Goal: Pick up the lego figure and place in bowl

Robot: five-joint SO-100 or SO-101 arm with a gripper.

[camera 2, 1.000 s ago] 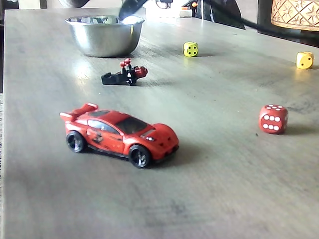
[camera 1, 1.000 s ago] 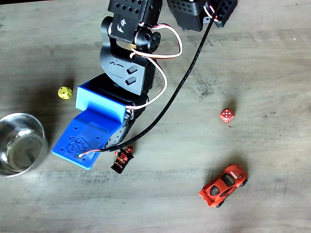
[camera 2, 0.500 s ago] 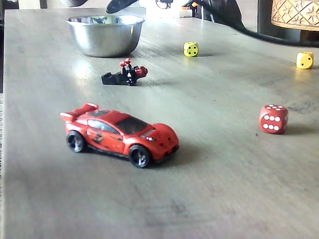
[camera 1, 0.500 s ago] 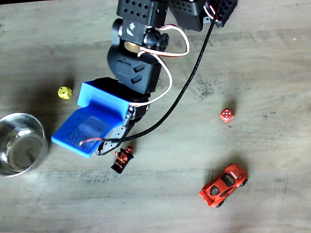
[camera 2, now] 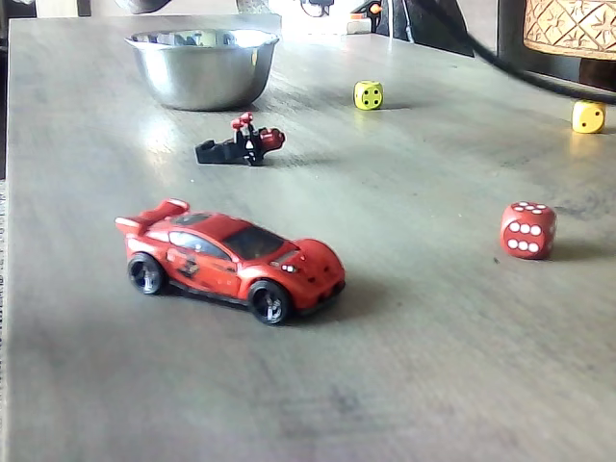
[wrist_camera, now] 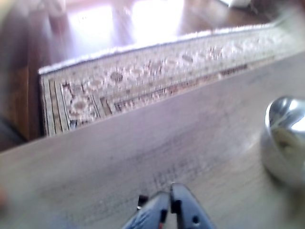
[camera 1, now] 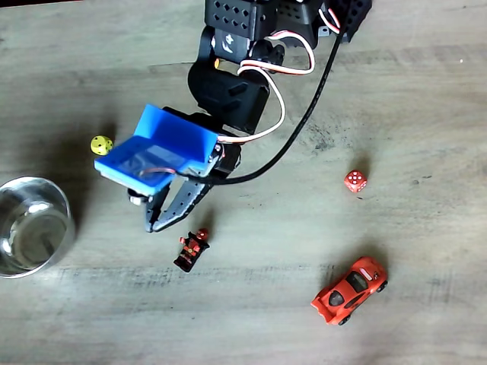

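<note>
a: top-down fixed view. gripper (camera 1: 154, 220) hangs over the table, fingers together, nothing between them. lego figure (camera 1: 192, 249) lies flat on the wood just beside the tips, not touching. bowl (camera 1: 32, 225) sits at the left edge, well apart.

b: why lying flat?

a: it's tipped over, base away from the arm. i judge a grasp needs the fingers spread first, then brought down across the torso. nothing is picked up yet.

b: anything else there?

a: yellow die (camera 1: 101, 144) near the arm, red die (camera 1: 354, 181) and toy car (camera 1: 350, 290) to the right, clear of the work.

b: low fixed view?

a: no gripper visible here. but it shows the figure (camera 2: 241, 144) side-on, one arm raised, in front of the bowl (camera 2: 202, 69). car (camera 2: 231, 259) is nearest the lens. a second yellow die (camera 2: 588, 115) shows in full only here.

b: wrist view?

a: blurred. fingertips (wrist_camera: 178, 206) pressed together at the bottom edge, the bowl (wrist_camera: 284, 138) to the right, a patterned rug (wrist_camera: 138, 78) past the table edge. the figure is only partly in it.
</note>
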